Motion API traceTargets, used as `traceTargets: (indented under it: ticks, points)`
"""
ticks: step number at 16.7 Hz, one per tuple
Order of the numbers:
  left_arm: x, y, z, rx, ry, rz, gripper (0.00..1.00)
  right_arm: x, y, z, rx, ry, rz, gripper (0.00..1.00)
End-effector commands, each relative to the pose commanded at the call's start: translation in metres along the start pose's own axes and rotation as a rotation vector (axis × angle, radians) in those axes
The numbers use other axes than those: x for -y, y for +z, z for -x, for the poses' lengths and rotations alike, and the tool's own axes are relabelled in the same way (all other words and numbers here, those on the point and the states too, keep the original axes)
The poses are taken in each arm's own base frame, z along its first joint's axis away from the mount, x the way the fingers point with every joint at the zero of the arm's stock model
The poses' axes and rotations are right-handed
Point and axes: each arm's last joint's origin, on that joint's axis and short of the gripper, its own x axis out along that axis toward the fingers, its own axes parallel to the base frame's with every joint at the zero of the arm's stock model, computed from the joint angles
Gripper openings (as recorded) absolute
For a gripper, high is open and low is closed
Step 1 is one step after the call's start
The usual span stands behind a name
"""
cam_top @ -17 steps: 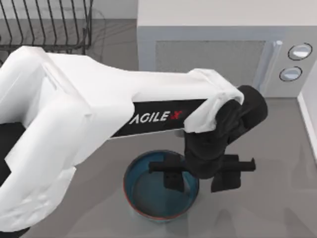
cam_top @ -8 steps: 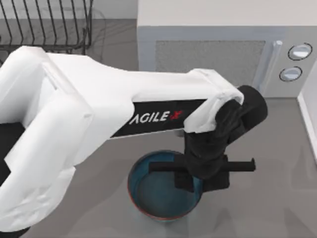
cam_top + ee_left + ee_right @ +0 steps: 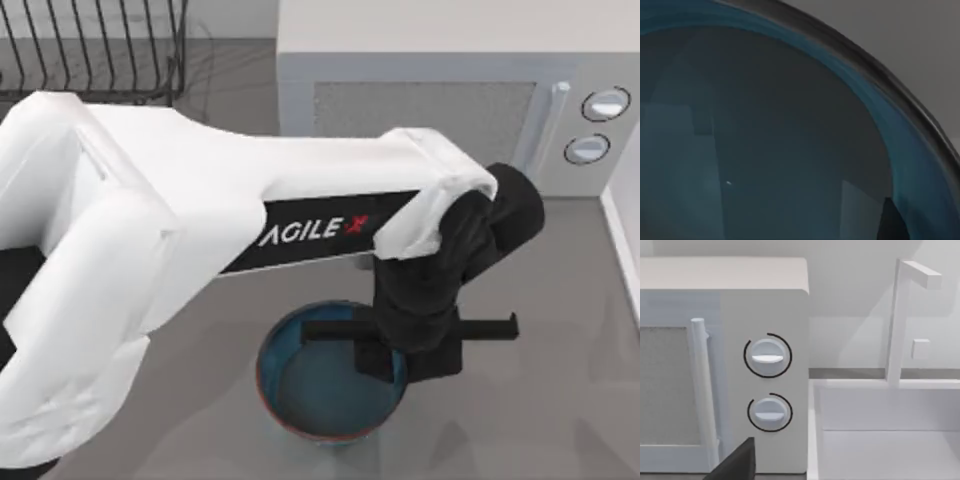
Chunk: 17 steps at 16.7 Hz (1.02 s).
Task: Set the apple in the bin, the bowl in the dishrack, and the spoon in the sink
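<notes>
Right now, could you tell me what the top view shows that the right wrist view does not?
The top view alone shows the left gripper astride the right-hand rim of the teal bowl, and the black dishrack at the upper left. The right wrist view alone shows the white sink with its faucet, to the microwave's right. Both show the white microwave with its two dials.

Light is soft and even from above. The arm [image 3: 200,230] throws faint shadows on the grey table [image 3: 540,400]. The bowl [image 3: 790,150] looks dim and murky up close, with a pale glint inside. The microwave [image 3: 725,365] is bright, nearly shadowless.
</notes>
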Motion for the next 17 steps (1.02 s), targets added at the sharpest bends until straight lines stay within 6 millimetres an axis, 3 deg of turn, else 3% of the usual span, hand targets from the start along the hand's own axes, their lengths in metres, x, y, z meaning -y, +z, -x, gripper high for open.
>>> traceTargets:
  ticks: [8, 14, 17]
  points:
    - [-0.001, 0.000, 0.082, -0.002, 0.002, -0.001, 0.00, 0.000, 0.000, 0.000, 0.000, 0.000, 0.000, 1.00]
    - [-0.002, 0.000, 0.088, -0.001, 0.001, 0.000, 0.00, 0.000, 0.000, 0.000, 0.000, 0.000, 0.000, 1.00]
    - [-0.022, 0.019, 0.098, 0.028, -0.051, 0.009, 0.00, 0.000, 0.000, 0.000, 0.000, 0.000, 0.000, 1.00]
